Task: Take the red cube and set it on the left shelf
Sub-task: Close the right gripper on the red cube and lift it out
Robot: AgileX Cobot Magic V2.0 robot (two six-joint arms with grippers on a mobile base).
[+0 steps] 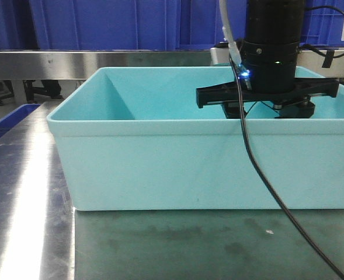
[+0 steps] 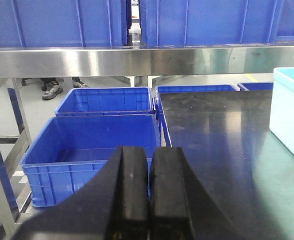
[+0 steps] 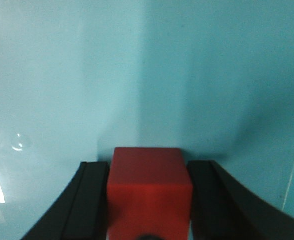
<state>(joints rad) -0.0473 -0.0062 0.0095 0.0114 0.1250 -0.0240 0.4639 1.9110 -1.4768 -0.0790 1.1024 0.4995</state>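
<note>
The red cube [image 3: 149,192] sits between the two black fingers of my right gripper [image 3: 149,170], which touch its left and right sides. The gripper is shut on it inside the teal bin [image 3: 137,75]. I cannot tell whether the cube rests on the bin floor. In the front view the right gripper body [image 1: 269,98] hangs inside the teal bin [image 1: 189,169], whose front wall hides the fingertips and the cube. My left gripper [image 2: 150,155] is shut and empty, above the edge of the dark table [image 2: 221,140].
A steel shelf rail [image 2: 137,60] carries blue crates [image 2: 206,20] behind the table. Open blue crates [image 2: 92,145] stand on the floor to the left. A black cable [image 1: 259,175] hangs from the right arm over the bin's front wall. A steel surface [image 1: 20,192] lies left of the bin.
</note>
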